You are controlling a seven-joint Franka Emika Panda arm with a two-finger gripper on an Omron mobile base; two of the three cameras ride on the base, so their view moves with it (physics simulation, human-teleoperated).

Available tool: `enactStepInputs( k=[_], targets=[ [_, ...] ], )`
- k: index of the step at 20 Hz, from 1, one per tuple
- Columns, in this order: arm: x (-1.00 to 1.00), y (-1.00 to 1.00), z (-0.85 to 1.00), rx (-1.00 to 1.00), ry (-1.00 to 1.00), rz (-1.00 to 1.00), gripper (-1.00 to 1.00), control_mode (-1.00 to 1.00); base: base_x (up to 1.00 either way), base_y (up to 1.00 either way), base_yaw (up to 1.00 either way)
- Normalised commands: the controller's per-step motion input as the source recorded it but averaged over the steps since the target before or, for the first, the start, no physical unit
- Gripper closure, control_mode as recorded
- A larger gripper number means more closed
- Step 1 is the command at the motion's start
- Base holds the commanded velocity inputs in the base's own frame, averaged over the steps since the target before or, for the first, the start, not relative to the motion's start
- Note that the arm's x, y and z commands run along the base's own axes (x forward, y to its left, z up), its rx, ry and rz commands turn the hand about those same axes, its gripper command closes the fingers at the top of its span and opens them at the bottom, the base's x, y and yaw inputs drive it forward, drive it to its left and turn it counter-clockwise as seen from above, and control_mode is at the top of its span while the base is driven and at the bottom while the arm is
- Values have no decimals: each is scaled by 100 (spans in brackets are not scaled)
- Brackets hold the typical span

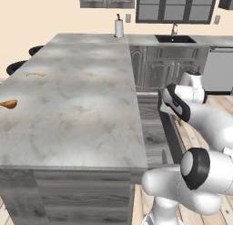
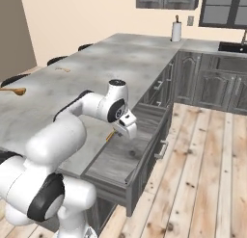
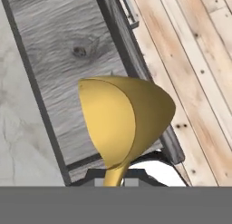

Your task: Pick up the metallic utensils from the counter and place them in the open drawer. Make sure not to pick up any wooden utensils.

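Observation:
My gripper (image 2: 119, 134) hangs over the open drawer (image 2: 150, 154) at the island's side, shut on the thin handle of a smooth golden-yellow spoon (image 3: 124, 119). Its deep bowl points down at the grey wood drawer floor (image 3: 63, 41). Whether this spoon is metal or wood I cannot tell. A bit of it shows beside the hand (image 1: 178, 121). On the pale marbled counter (image 1: 82, 105) lie wooden utensils: a tan spoon (image 1: 8, 104) at the left edge and a thin curved piece (image 1: 35, 74) farther back. The same two lie on the counter's far side (image 2: 14, 91), (image 2: 62, 69).
A paper towel roll (image 1: 119, 27) stands at the counter's far corner. Dark cabinets with a sink (image 1: 175, 38) and a steel dishwasher (image 1: 220, 69) line the back wall. Black stools (image 1: 16, 66) sit left of the island. Plank floor (image 2: 207, 160) lies right of the drawer.

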Motion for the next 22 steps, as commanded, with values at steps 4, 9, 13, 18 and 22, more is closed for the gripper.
enactStepInputs(
  k=[4, 9, 13, 18, 22],
  targets=[
    [64, -30, -54, 0, 1, 13, 100, -100, 0, 0, 0],
    [33, -39, -42, 0, -5, 10, 100, -100, 0, 0, 0],
    [40, -6, -49, 0, -4, 5, 100, -100, 0, 0, 0],
    [41, 0, -37, 0, -9, 0, 100, -100, 0, 0, 0],
    [40, -9, -26, 0, -2, 0, 100, -100, 0, 0, 0]
  ],
)
